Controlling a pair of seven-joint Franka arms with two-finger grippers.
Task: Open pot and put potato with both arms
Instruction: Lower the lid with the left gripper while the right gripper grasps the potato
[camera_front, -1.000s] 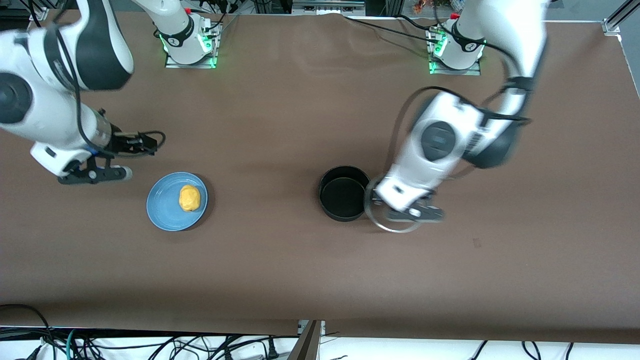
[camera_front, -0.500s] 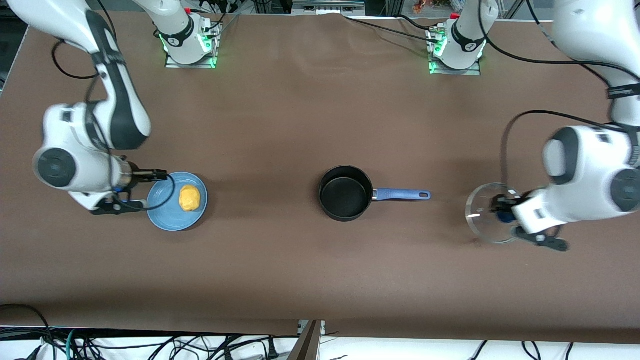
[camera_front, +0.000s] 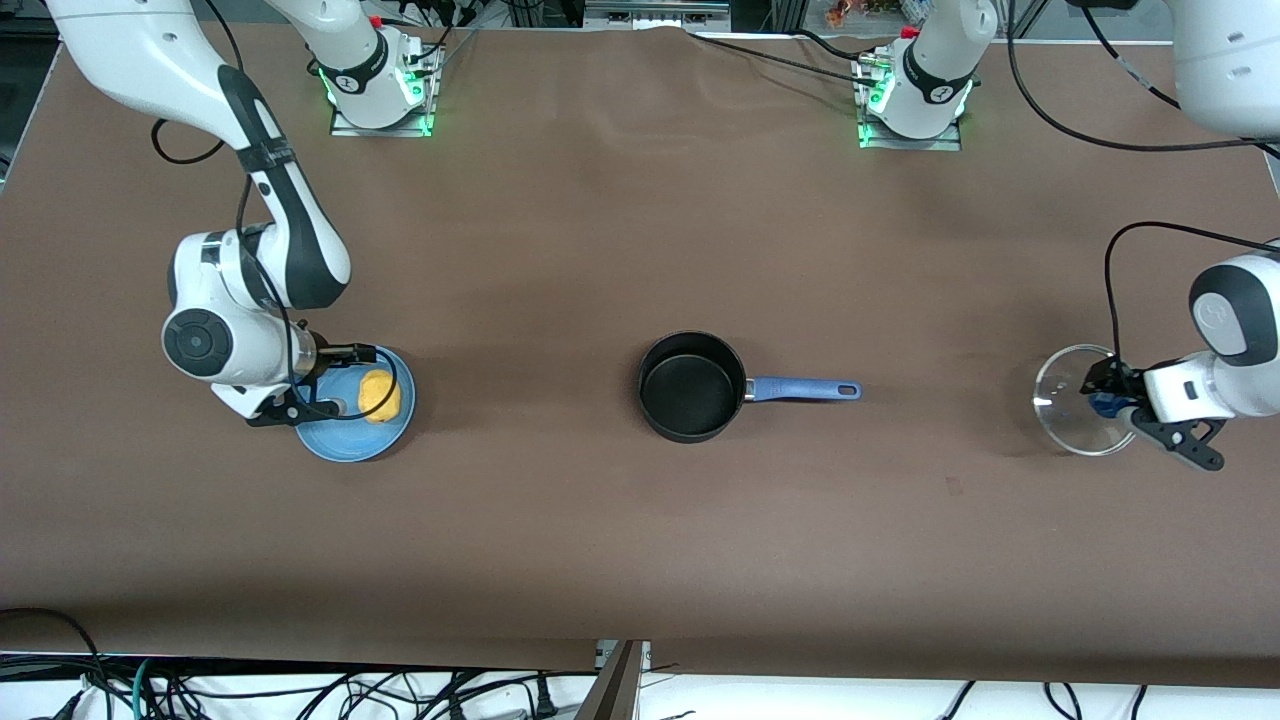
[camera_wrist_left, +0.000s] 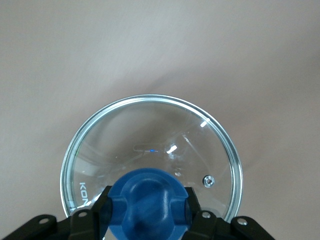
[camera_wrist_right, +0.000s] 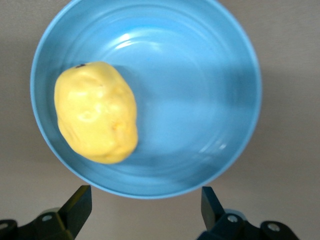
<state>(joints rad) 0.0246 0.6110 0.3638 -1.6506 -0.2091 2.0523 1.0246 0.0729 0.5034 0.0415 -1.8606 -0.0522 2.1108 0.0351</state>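
Note:
The black pot (camera_front: 690, 387) stands open in the middle of the table, its blue handle (camera_front: 805, 389) pointing toward the left arm's end. The yellow potato (camera_front: 380, 396) lies on a blue plate (camera_front: 350, 438) toward the right arm's end. It also shows in the right wrist view (camera_wrist_right: 96, 112) on the plate (camera_wrist_right: 240, 125). My right gripper (camera_front: 310, 400) (camera_wrist_right: 145, 210) is open and empty over the plate's edge, beside the potato. My left gripper (camera_front: 1108, 405) (camera_wrist_left: 147, 205) is shut on the blue knob (camera_wrist_left: 147, 197) of the glass lid (camera_front: 1070, 400) (camera_wrist_left: 150, 135), low over the table at the left arm's end.
The brown table (camera_front: 620, 250) is bare between the plate, the pot and the lid. The two arm bases (camera_front: 380, 85) (camera_front: 910, 95) stand along its edge farthest from the front camera. Cables hang below the edge nearest to that camera.
My left gripper has carried the lid from beside the pot out to the left arm's end of the table. My right gripper has come in over the plate's edge.

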